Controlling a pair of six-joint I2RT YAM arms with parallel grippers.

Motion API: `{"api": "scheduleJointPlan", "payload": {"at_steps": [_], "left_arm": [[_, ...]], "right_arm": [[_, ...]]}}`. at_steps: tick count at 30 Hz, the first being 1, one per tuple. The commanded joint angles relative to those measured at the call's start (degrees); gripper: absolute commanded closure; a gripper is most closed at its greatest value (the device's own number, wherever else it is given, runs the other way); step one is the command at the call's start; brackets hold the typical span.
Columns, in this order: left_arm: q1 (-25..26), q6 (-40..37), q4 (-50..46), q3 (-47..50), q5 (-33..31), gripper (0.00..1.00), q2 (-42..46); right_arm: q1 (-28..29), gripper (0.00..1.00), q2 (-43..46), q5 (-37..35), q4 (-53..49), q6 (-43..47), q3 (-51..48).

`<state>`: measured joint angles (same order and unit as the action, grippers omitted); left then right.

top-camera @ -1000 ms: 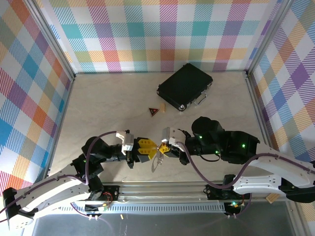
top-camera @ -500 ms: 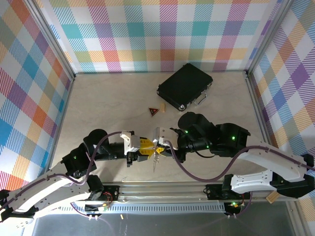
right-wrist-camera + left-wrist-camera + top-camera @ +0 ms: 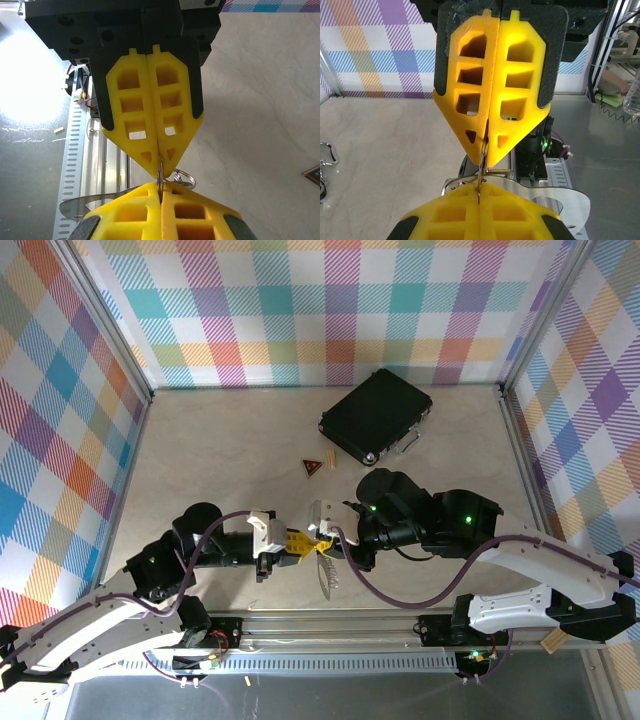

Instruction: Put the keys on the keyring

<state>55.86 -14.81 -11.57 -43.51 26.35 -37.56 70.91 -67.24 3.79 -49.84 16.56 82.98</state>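
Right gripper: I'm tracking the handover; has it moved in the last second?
Yes, the yellow-fingered right gripper shifted left, nearer beneath the red-and-black triangular tag.

White arms [image 3: 95, 628] bear black joints [image 3: 455, 522], purple cables [image 3: 400, 606] and yellow latticed pincers [image 3: 487, 147].

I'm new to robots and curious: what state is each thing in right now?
left gripper, shut on the keyring
right gripper, shut on the keyring
keyring, pinched between both, dangling
black case, closed, flat on the table
triangular tag, lying flat

Pastel plaid walls [image 3: 330, 300], pale marble tabletop [image 3: 220, 440]
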Motion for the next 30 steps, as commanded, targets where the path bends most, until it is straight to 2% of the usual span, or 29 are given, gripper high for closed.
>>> {"api": "scheduleJointPlan", "payload": {"at_steps": [1,5,12,17,20,24,28,30], "left_arm": [[0.39,2.59,7.42,0.99,1.31,1.00,2.93],[0.39,6.07,12.80,2.96,2.77,1.00,4.30],[0.39,10.76,22.01,6.30,8.07,1.00,4.41],[0.39,11.39,23.20,7.16,8.28,1.00,4.41],[0.39,11.73,23.42,7.36,8.40,1.00,4.43],[0.44,11.76,23.11,7.38,8.48,1.00,4.60],[0.39,11.48,22.34,7.30,8.13,1.00,5.00],[0.39,10.50,20.65,6.96,7.32,1.00,5.10]], "right_arm": [[0.61,0.96,1.33,2.10,2.25,-1.75,-0.77],[0.71,0.76,3.61,4.12,7.27,-3.71,-4.16],[1.11,0.74,8.57,7.61,17.04,-6.16,-10.23],[1.24,0.72,10.15,7.19,19.12,-6.45,-11.26],[1.24,0.75,9.88,6.37,19.22,-6.27,-11.18],[1.20,0.84,8.92,5.55,18.91,-6.01,-10.90],[1.28,0.98,8.27,4.98,17.69,-5.48,-10.16],[1.33,1.00,8.18,4.14,16.65,-4.84,-9.62]]}}
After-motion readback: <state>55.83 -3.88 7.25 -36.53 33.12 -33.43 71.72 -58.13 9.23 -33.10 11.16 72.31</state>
